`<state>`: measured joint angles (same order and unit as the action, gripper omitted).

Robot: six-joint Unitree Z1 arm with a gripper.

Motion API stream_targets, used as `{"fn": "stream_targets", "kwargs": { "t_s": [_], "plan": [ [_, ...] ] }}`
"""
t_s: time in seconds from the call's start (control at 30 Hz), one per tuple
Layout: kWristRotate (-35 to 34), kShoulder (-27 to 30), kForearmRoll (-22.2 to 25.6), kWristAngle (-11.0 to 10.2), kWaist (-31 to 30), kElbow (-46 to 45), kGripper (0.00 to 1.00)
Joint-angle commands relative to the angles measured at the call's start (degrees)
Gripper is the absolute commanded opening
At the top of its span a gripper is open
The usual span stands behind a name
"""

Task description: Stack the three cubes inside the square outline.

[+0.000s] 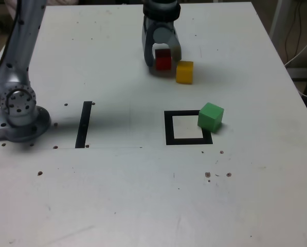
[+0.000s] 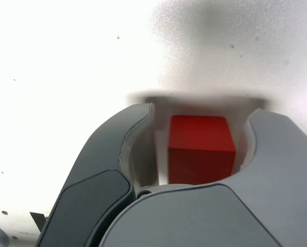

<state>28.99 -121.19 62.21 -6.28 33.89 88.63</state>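
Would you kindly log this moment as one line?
claw: around red cube | yellow cube: beside | green cube: on square outline edge | stacked: none

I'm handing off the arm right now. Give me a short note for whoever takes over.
Gripper: down at the table, jaws around the red cube; a gap shows on one side in the wrist view, so no firm grip yet.
Yellow cube: on the table just beside the red one, on the exterior view's right.
Green cube: sits on the square outline, overlapping its right edge.
Done: nothing stacked.
Left: all three cubes.
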Motion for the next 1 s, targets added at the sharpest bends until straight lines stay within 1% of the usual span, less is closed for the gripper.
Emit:
{"fn": "stream_targets", "kwargs": {
  "t_s": [0.0, 0.13, 0.27, 0.43, 0.63, 0.77, 0.9, 0.97],
  "plan": [
    [-0.1, 0.1, -0.5, 0.0, -0.1, -0.2, 0.36],
    [-0.2, 0.3, -0.9, 0.2, -0.1, -0.4, 0.29],
    [-0.2, 0.9, -0.9, 0.5, -0.1, -0.7, 0.26],
    [-0.2, 2.9, -0.3, 0.4, -0.1, -1.1, 0.24],
    [-0.7, 8.0, 1.7, 0.4, -1.1, -1.9, 0.24],
    [-2.5, 11.8, 3.5, -0.2, -3.7, -2.7, 0.24],
    [-6.4, 14.9, 4.6, -1.2, -9.1, -5.1, 0.24],
    [-8.7, 15.7, 5.0, -1.3, -12.4, -6.2, 0.24]
  ]
}}
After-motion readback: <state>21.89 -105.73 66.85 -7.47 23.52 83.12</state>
